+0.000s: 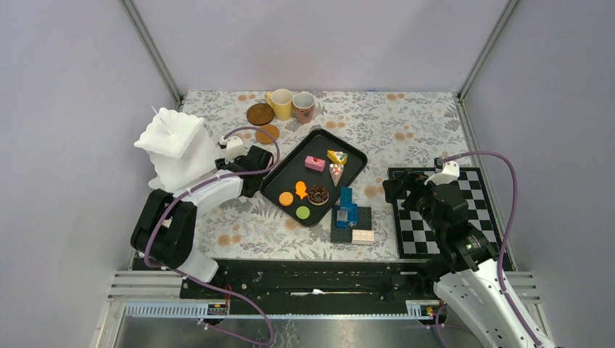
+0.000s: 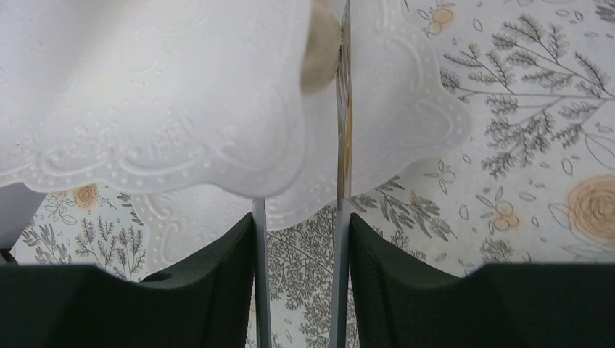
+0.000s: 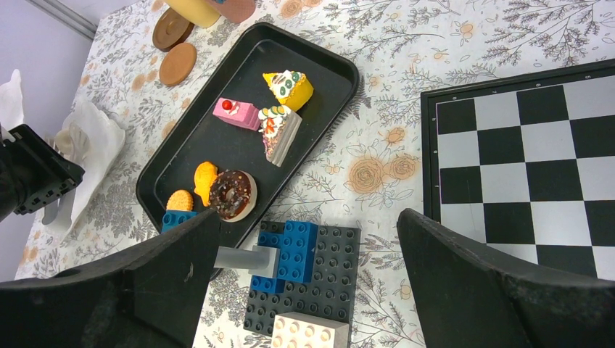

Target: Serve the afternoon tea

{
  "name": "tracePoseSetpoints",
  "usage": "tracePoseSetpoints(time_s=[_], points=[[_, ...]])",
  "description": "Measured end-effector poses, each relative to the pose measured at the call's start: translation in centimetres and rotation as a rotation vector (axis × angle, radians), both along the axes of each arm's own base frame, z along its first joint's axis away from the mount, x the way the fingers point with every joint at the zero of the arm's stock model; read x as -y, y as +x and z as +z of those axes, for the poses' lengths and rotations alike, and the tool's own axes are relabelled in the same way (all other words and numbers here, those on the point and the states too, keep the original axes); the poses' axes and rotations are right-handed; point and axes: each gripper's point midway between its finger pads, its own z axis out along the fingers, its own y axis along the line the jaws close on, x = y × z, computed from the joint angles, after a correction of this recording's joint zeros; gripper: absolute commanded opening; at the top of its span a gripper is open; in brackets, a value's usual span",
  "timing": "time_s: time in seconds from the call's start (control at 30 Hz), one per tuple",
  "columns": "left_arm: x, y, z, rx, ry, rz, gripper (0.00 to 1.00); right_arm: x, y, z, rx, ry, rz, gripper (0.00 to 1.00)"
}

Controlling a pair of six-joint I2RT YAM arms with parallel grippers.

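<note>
Left tool seemingly pinches metal tongs (hidden from overhead).

Table: tray, mugs, coasters, chessboard, brick stack, white stand.

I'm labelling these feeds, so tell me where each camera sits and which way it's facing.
Top: above and behind the arms, looking down on the table; left arm and right arm show.
Left wrist: on the left arm, looking along the left fingers, which hold tongs, at the white stand.
Right wrist: on the right arm, looking down past the open right fingers at the tray, bricks and chessboard.
Shared: top and right wrist both show the tray.
</note>
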Motion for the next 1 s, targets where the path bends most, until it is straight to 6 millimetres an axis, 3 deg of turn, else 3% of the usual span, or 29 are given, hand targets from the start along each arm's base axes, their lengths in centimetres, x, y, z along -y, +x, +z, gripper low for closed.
tracePoseSetpoints(time_s=[0.23, 0.47, 0.7, 1.0], points=[[-1.0, 1.0, 0.1, 0.031, -0.009, 0.031, 0.44, 0.0, 0.0, 0.0, 0.001, -0.002, 0.001, 0.98], [-1.0, 1.3, -0.9, 0.009, -0.019, 0.028, 0.45, 0.0, -0.1, 0.0, 0.005, -0.001, 0.001, 0.98], [-0.9, 1.7, -1.0, 0.016, -0.041, 0.022, 0.52, 0.1, -0.1, -0.1, 0.004, -0.001, 0.001, 0.98], [-1.0, 2.0, -1.1, 0.019, -0.049, 0.023, 0.55, 0.1, -0.1, -0.1, 0.004, -0.001, 0.001, 0.98]])
